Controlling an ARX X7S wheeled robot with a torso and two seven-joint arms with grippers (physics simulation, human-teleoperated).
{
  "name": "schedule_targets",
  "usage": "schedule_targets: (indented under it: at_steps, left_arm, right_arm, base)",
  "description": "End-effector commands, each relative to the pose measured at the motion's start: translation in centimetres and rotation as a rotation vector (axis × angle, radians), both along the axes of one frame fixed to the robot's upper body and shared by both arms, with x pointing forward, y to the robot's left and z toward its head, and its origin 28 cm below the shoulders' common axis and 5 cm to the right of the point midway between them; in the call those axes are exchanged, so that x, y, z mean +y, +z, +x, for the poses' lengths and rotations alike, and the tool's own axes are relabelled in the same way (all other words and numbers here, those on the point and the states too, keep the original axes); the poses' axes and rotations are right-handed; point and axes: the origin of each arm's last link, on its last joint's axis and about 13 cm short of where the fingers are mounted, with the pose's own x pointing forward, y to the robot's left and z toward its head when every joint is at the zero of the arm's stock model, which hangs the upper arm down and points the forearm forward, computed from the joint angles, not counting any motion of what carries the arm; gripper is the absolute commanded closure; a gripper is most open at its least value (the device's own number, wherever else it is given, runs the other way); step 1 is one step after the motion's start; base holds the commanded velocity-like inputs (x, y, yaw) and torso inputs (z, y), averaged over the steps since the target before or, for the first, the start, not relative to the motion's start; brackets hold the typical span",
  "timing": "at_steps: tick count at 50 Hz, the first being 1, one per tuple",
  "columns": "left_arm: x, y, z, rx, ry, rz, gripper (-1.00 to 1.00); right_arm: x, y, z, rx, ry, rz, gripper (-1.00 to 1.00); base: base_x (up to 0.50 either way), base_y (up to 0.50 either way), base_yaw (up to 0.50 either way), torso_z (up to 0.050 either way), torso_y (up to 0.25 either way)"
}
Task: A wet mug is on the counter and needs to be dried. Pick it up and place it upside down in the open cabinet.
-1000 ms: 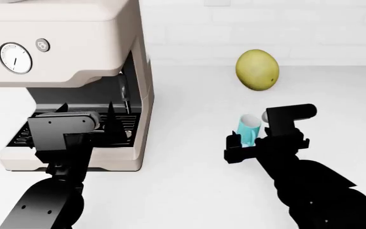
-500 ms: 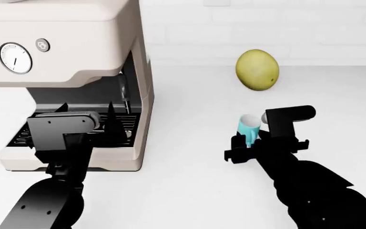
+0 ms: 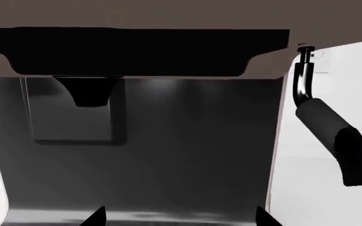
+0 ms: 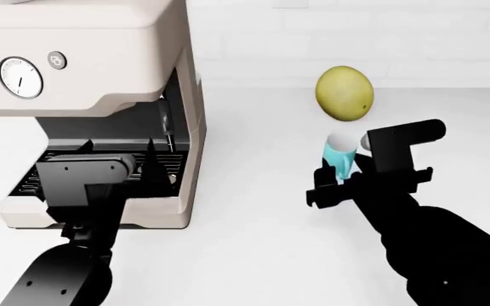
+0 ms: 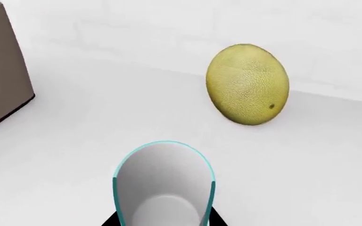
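Right gripper (image 4: 341,173) clamped on the turquoise mug (image 4: 339,155), mouth up, above the white counter (image 4: 254,255), yellow-green fruit (image 4: 344,93) toward the back edge, left gripper's (image 4: 115,171) grip unclear.

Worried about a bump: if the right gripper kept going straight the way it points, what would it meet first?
Probably the white counter top, lying just ahead of the right gripper and the mug it holds; depth is hard to judge.

A kitchen: a beige espresso machine (image 4: 83,95) with a pressure dial (image 4: 20,77) and steam wand (image 3: 329,132) stands on a white desk (image 4: 254,255) beside a melon (image 4: 344,93), against a white tiled wall (image 4: 356,32).
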Motion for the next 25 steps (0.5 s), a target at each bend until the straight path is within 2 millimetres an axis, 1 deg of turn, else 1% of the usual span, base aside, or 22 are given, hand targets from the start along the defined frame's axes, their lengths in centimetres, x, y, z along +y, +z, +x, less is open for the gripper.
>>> schedule_targets:
  at_steps: [1, 8, 16, 20, 25]
  left_arm:
    - [-0.1, -0.1, -0.7, -0.002, -0.012, 0.0, -1.0]
    - [-0.2, 0.2, -1.5, -0.014, -0.026, -0.001, -1.0]
    - [-0.1, 0.5, -2.7, -0.027, -0.04, 0.005, -1.0]
    - [-0.2, 0.6, -3.3, -0.032, -0.052, 0.011, -1.0]
    - [-0.1, 0.8, -3.8, -0.035, -0.062, 0.016, -1.0]
  right_arm:
    - [-0.3, 2.8, -2.3, -0.103, 0.016, -0.066, 1.0]
    - [-0.3, 3.2, -3.6, -0.137, 0.02, -0.082, 1.0]
    - [-0.2, 3.7, -4.6, -0.176, 0.039, -0.161, 1.0]
    - [-0.3, 4.1, -5.2, -0.203, 0.059, -0.251, 1.0]
    - [-0.7, 4.6, -5.7, -0.236, 0.075, -0.407, 1.0]
  base:
    - [0.0, 0.0, 0.0, 0.0, 0.0]
    - [0.0, 0.0, 0.0, 0.0, 0.0]
    - [0.0, 0.0, 0.0, 0.0, 0.0]
    - [0.0, 0.0, 0.0, 0.0, 0.002]
    - [0.0, 0.0, 0.0, 0.0, 0.0]
